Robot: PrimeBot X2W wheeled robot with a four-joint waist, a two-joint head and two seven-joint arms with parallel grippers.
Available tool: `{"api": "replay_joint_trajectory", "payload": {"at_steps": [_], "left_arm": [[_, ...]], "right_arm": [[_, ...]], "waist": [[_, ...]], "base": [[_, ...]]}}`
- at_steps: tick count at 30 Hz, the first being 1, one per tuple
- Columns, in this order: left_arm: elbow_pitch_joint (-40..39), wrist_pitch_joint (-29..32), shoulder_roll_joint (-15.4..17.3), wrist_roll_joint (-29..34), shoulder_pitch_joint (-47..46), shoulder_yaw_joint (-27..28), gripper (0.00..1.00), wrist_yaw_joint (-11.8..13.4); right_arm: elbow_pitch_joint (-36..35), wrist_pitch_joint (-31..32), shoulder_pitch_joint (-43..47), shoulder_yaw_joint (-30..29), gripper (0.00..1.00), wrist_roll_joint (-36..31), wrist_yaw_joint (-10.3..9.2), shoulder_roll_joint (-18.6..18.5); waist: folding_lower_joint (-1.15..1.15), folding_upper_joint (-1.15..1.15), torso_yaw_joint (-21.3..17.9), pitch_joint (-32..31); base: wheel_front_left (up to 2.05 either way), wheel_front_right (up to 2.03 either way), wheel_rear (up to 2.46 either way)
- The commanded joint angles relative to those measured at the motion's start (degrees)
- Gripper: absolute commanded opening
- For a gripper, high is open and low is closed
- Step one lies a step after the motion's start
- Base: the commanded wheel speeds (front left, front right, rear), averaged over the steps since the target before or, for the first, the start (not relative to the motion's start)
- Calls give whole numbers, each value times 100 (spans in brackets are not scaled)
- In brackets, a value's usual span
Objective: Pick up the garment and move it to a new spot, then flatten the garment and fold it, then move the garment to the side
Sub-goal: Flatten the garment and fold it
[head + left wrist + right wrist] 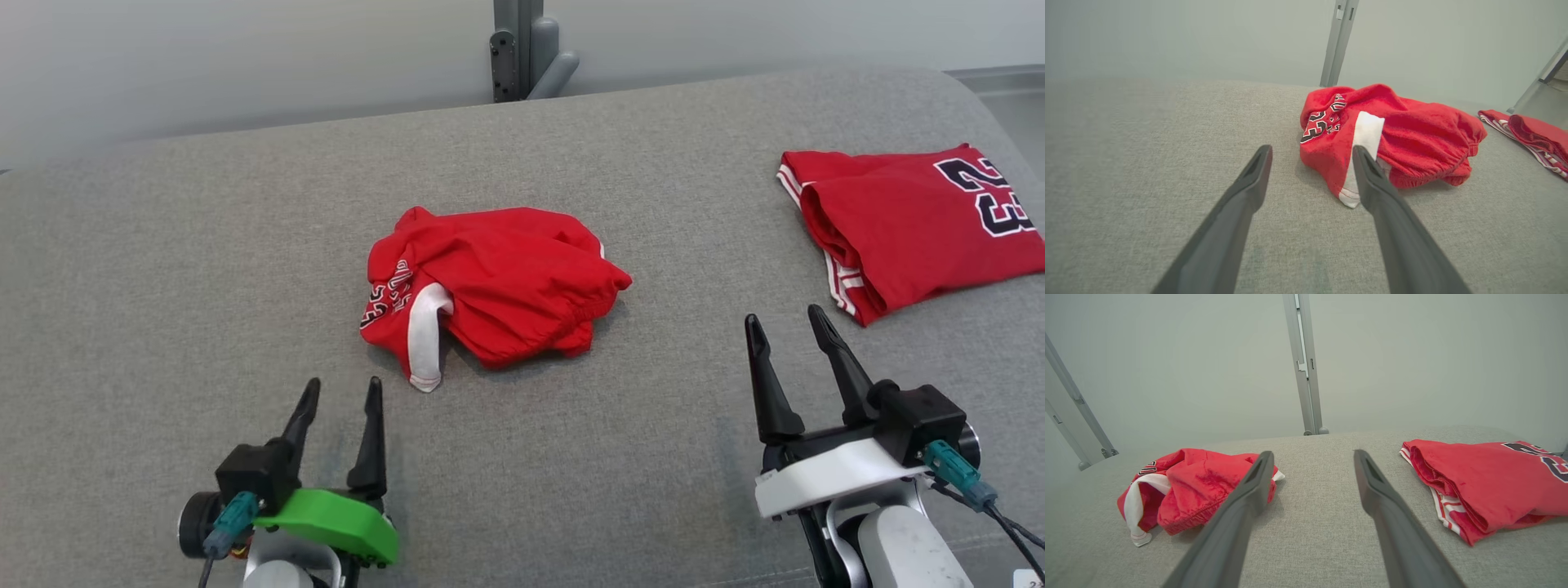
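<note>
Red garments (490, 286) (914, 224) number two; two claws (339, 392) (785, 322) gape.

Left gripper (344, 384) and right gripper (781, 317) well apart, jaws wide (fingers forward, slightly tilted).

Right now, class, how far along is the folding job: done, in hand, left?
Done: one folded jersey lies at the right. In hand: nothing; left gripper and right gripper stand open, short of the crumpled garment. Left: pick it up, move, flatten, fold, set aside.
</note>
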Motion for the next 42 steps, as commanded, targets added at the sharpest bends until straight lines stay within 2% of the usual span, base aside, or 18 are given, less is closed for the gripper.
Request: {"api": "replay_joint_trajectory", "payload": {"at_steps": [1,6,9,15,18,19,20,21,29,35,39,42], "left_arm": [[110,-4,-1,-49,-181,-107,100,-38],[759,-4,3,-158,-664,-569,100,-90],[1175,-5,7,-259,-927,-715,100,-33],[1823,-4,8,-265,-1317,-610,100,168],[2007,-4,7,-242,-1402,-498,100,191],[2007,-5,7,-222,-1428,-451,57,214],[1968,-4,9,-198,-1444,-385,34,230],[1922,-5,9,-177,-1432,-329,0,244],[1083,-4,38,175,-971,82,0,202],[264,-4,325,587,-241,411,0,222],[179,-4,410,680,6,484,0,248],[396,-4,516,661,67,577,0,181]], "right_arm": [[-13,-24,-87,7,100,-1,-9,-5],[-23,-24,-185,-15,100,23,-9,-4],[-41,-24,-212,-27,100,37,-9,-3],[-72,-24,-283,-52,100,60,-9,-3],[-89,-24,-282,-62,100,63,-9,-4],[-91,-24,-275,-68,100,62,-9,-4],[-89,-24,-265,-80,100,57,-9,-4],[-85,-24,-256,-103,100,54,-9,-4],[-6,-24,-151,-54,100,71,-9,-5],[79,-24,-68,8,100,92,-9,-4],[138,-24,-45,52,100,107,-9,-5],[213,-24,-66,134,100,142,-9,-5]], "waist": [[0,41,-167,153],[0,41,-435,358],[0,41,-582,470],[0,41,-794,634],[0,41,-821,658],[0,41,-820,656],[0,41,-813,651],[0,41,-794,640],[0,41,-484,432],[0,41,-215,260],[0,41,-146,224],[0,41,-120,223]], "base": [[0,0,0],[0,0,0],[0,0,0],[0,0,0],[0,0,0],[0,0,0],[0,0,0],[0,0,0],[0,0,0],[0,0,0],[0,0,0],[0,0,0]]}}
